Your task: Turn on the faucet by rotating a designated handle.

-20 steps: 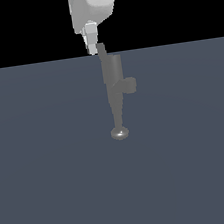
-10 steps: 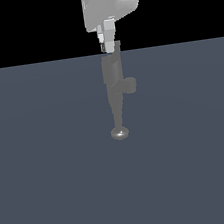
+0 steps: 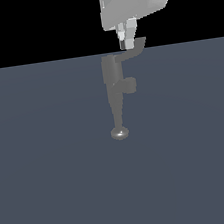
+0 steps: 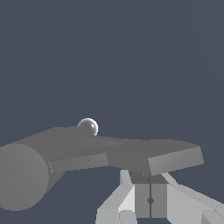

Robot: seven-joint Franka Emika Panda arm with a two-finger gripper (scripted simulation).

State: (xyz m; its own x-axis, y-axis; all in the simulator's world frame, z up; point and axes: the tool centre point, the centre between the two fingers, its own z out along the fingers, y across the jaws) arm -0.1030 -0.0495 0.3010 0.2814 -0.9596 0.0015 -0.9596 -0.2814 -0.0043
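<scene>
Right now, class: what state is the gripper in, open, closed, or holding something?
Gripper: jaws closed together, holding nothing; its tips sit against the faucet's handle.

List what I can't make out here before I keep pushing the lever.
- Exterior view: whether the tool touches the handle; they overlap, and contact is too small to tell.
- Exterior view: the arm above the tool, cut off by the top edge.
- Wrist view: the faucet base, hidden by its own body.
- Wrist view: the fingertips, hidden behind the handle.
</scene>
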